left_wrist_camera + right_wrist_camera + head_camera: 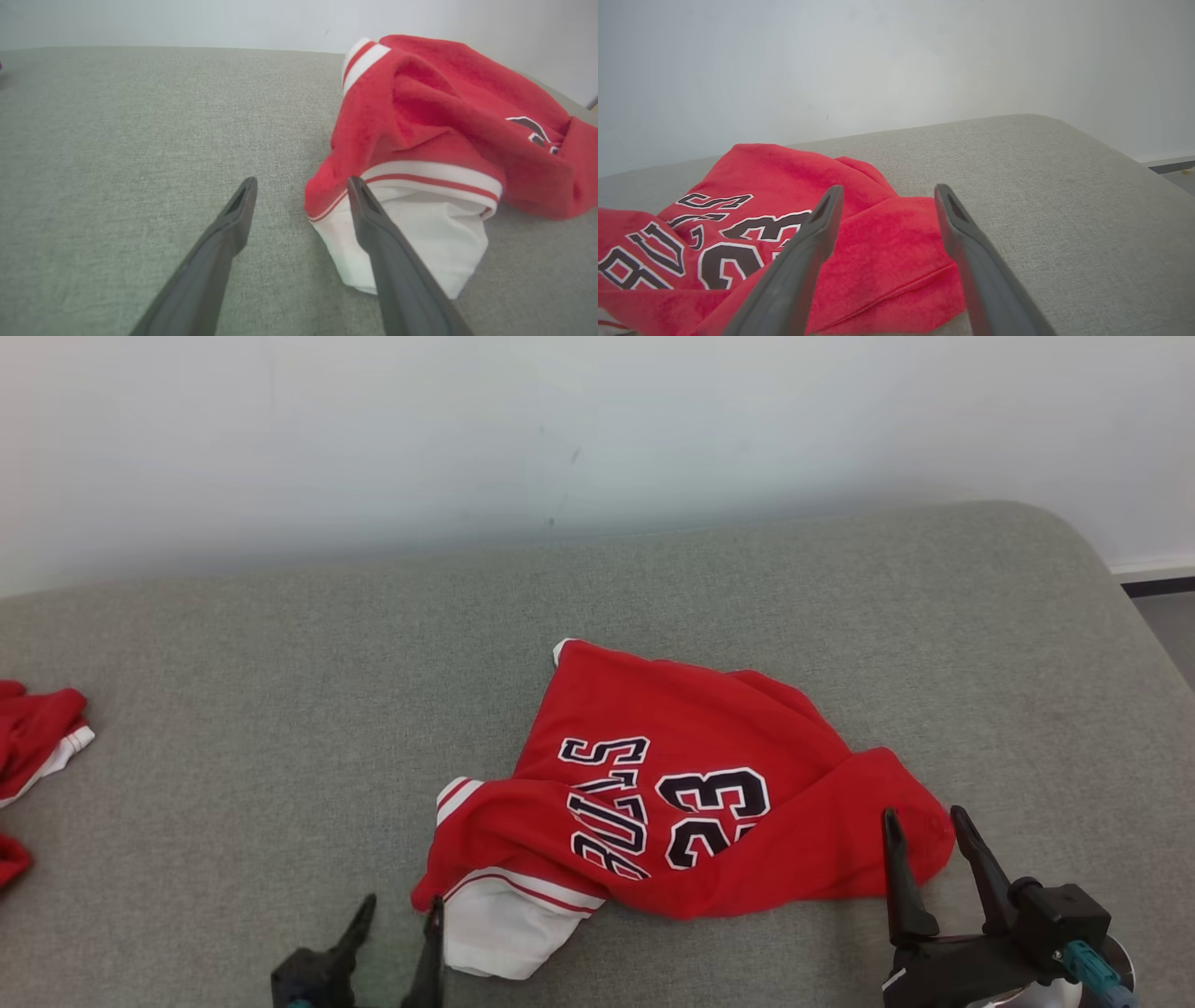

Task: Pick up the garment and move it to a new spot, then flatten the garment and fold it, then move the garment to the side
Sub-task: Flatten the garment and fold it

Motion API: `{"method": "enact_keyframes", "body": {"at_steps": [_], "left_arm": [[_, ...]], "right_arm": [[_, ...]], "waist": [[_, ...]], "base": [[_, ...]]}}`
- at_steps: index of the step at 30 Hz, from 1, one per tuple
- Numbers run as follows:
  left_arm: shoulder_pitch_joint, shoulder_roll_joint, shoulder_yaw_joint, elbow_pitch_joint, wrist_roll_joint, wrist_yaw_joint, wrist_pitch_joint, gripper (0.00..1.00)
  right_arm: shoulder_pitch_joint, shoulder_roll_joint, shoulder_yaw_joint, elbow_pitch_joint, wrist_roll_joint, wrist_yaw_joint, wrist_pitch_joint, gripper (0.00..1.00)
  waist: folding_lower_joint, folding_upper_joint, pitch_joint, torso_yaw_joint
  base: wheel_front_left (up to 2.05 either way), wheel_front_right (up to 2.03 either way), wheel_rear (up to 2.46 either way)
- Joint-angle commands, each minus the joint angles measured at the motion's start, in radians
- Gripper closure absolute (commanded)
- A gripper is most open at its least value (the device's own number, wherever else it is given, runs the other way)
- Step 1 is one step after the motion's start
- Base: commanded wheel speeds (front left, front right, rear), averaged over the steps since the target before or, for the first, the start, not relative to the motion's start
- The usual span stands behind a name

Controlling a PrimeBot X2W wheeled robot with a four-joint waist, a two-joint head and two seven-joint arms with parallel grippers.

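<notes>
Both jaws are wide and empty: left gripper [403, 903] lower left by the white hem of the garment [691, 784], right gripper [924, 815] lower right at its red corner. Pinching bunched layers could trap creases.

A plain indoor room, home or lab I cannot tell: a wide grey fabric-covered cushion [280, 709], a red jersey [691, 756] lying on it, stands against a bare white wall [597, 429], with white skirting [1153, 567] and grey floor [1172, 635] beside.
</notes>
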Motion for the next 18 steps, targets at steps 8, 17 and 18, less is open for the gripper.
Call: {"method": "enact_keyframes", "body": {"at_steps": [8,17,18], "left_arm": [[0.056,-0.023,-0.042,-0.042,-0.008,0.004,0.044,0.00],[-0.012,-0.068,-0.070,0.090,-0.005,-0.023,0.040,1.00],[-0.018,-0.070,-0.066,0.089,-0.005,-0.021,0.034,1.00]], "right_arm": [[-0.013,0.003,0.012,0.001,0.000,-0.002,-0.001,0.00],[-0.009,-0.007,0.006,0.014,0.007,-0.002,-0.001,0.00],[-0.004,-0.007,-0.002,0.011,0.006,-0.002,-0.001,0.00]], "waist": [[0.0000,0.0000,0.013,0.002],[0.0000,0.0000,0.000,-0.004],[0.0000,0.0000,-0.001,0.004]], "base": [[0.00,0.00,0.00],[0.00,0.00,0.00],[0.00,0.00,0.00]]}}
